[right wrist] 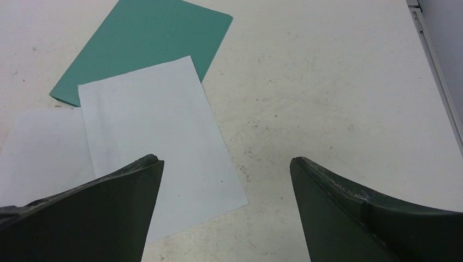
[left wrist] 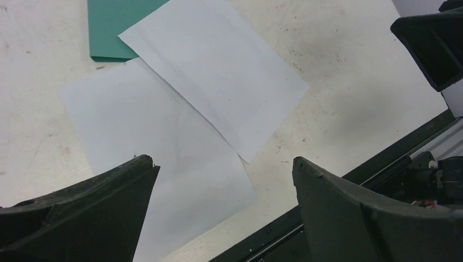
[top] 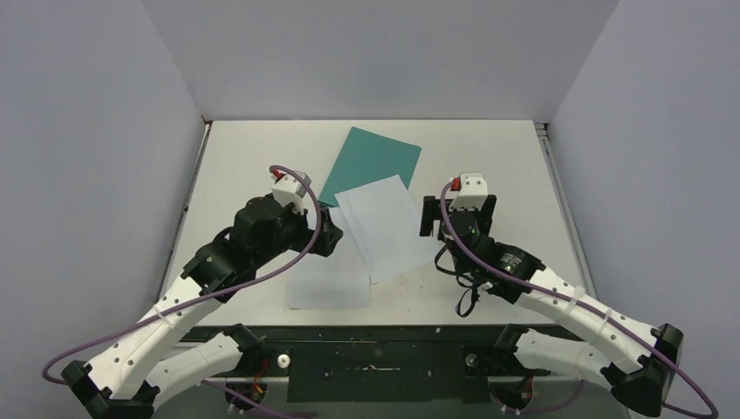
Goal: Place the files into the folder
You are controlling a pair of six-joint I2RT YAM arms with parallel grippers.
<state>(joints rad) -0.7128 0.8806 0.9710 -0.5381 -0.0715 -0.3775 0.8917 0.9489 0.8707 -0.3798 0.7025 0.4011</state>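
Right now my left gripper [left wrist: 224, 164] has its jaws spread wide with nothing between them. It hangs above the table [top: 489, 148] at about 9 o'clock from the upper sheet [top: 387, 229]. My right gripper [right wrist: 226, 161] is equally wide and empty, and sits at about 3 o'clock from that same sheet.

The files are two white sheets lying flat between my two tools. The upper sheet is turned at a slant. Its far edge overlaps the near end of the folder [top: 371, 166], and its left side covers part of the lower sheet [top: 330, 281]. The lower sheet lies at about 7 o'clock from the upper one, close to the table's near edge. Its far corner lies just beside the folder.

The teal folder lies flat on the table at about 11 o'clock from the upper sheet, angled toward the far side, and neither gripper touches it.
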